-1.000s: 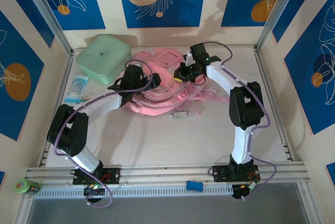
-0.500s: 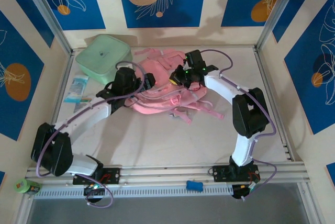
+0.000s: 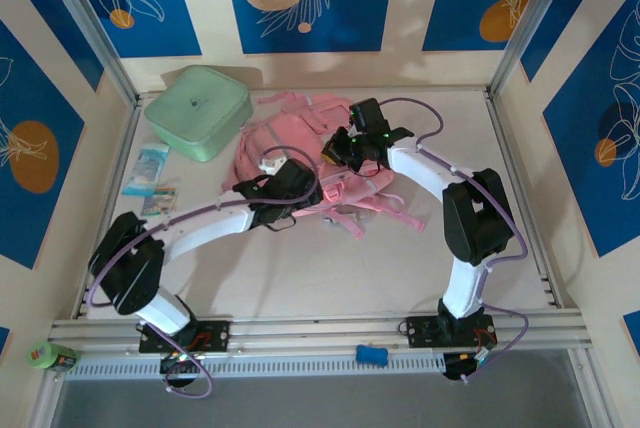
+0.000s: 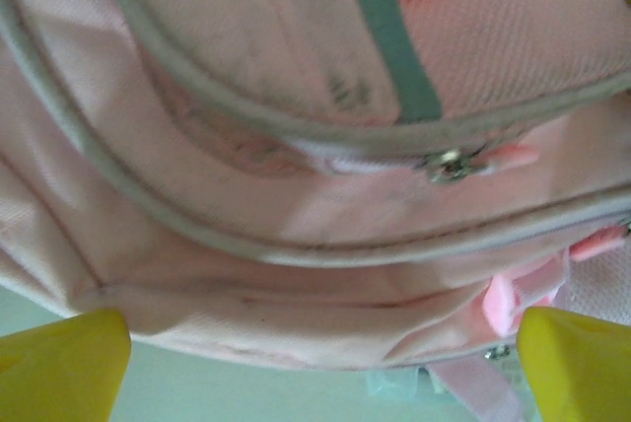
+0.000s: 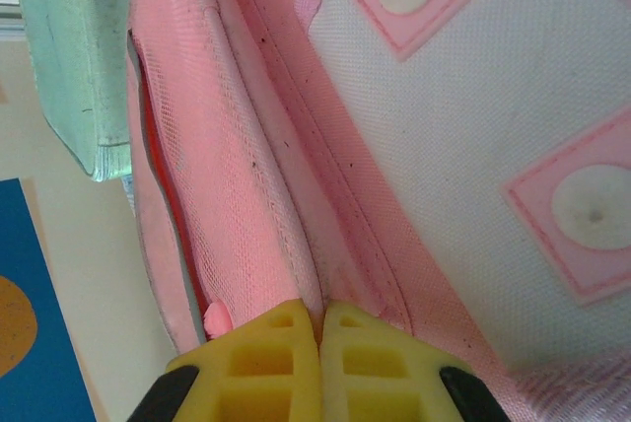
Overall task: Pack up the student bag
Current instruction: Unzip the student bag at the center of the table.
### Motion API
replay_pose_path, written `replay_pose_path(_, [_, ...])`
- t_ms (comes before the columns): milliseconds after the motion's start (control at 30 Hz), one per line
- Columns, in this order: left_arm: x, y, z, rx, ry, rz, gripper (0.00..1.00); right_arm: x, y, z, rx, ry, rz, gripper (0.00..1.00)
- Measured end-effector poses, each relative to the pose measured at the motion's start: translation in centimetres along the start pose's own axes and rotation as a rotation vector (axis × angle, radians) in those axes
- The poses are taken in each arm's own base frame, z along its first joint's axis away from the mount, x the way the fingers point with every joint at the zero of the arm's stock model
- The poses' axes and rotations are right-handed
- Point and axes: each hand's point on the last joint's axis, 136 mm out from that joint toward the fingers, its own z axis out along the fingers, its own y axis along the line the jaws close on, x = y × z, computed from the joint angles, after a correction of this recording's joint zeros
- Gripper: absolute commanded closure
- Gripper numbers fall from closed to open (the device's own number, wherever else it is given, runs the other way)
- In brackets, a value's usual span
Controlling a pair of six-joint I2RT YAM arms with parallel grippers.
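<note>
Near the table's (image 3: 400, 268) far edge, centre, lies student bag (image 3: 290, 138), right gripper (image 5: 320, 318) clamped on its pink fabric rim, left gripper (image 4: 320, 373) spread wide before it; mint case (image 3: 197, 111) and packets (image 3: 150, 170) remain outside, packing seemingly barely begun.

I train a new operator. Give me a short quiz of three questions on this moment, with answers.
1. True or false: the left gripper stands open.
2. What does the shut right gripper pinch? A) a book B) the student bag C) a pencil
3. Missing word: in the top view, the mint green case lies to the ____ of the bag.
Key: 1 true; 2 B; 3 left.
</note>
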Motion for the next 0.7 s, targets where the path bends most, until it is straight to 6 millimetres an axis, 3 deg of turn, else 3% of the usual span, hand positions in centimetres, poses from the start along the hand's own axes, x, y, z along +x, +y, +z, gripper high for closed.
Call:
replay_pose_path(133, [-1.2, -1.2, -0.1, -0.019, -0.031, -0.035, 0.01, 0.1, 0.1, 0.0, -0.002, 0.0, 0.009, 1.0])
replay_pose_path(333, [-2.7, -1.3, -0.3, -0.085, -0.068, -0.029, 0.01, 0.1, 0.0, 0.1, -0.004, 0.0, 0.019, 1.0])
replay_pose_path(700, [-2.2, -0.5, 2.6, -0.209, -0.035, -0.001, 0.01, 0.1, 0.1, 0.1, -0.009, 0.0, 0.032, 1.0])
